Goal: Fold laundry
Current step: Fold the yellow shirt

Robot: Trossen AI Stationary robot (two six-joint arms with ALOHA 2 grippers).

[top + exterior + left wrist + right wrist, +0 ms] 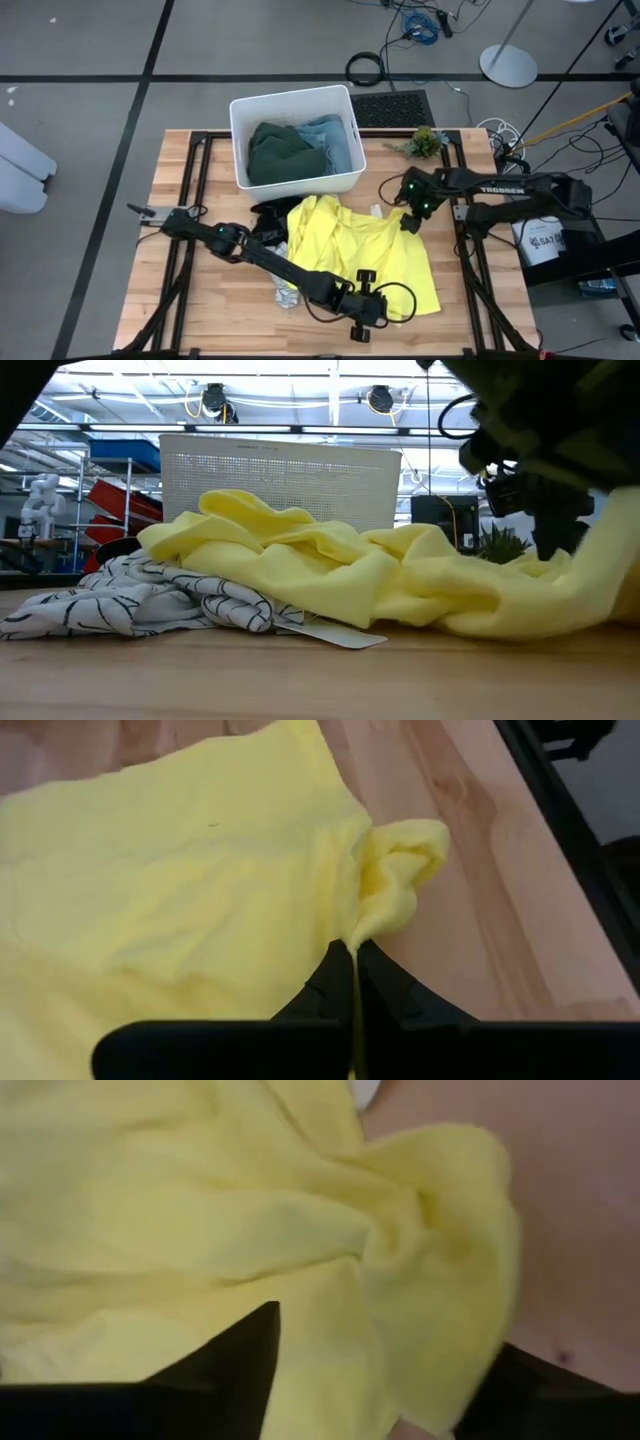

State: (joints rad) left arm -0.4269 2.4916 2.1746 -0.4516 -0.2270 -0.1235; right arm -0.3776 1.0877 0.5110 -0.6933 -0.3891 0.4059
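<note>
The yellow garment (362, 248) is spread, rumpled and only partly flattened, across the middle of the wooden bench (180, 300), with a white garment with grey pattern (140, 600) bunched just beside it and a black garment (268, 222) lying at its far edge near the bin. A near corner of the yellow cloth is pinched in the left claw (352, 960), whose fingers are closed tight on a thin ridge of fabric. The right claw (390, 1370) is held over the opposite edge with its fingers spread apart, a soft fold being seen between them but not gripped. The step in hand is judged to be the spreading of this garment before any fold is made; it would be done best if the free edge were taken by the right claw and the cloth drawn taut and low between both grips, so that creases are pulled out and the neighbouring garments are not dragged along. The fabric appears thin, matte and limp, falling in rounded pleats. A dark green garment (282, 150) and a light blue garment (338, 140) are heaped in the white bin (240, 120), a rigid perforated rectangle.
</note>
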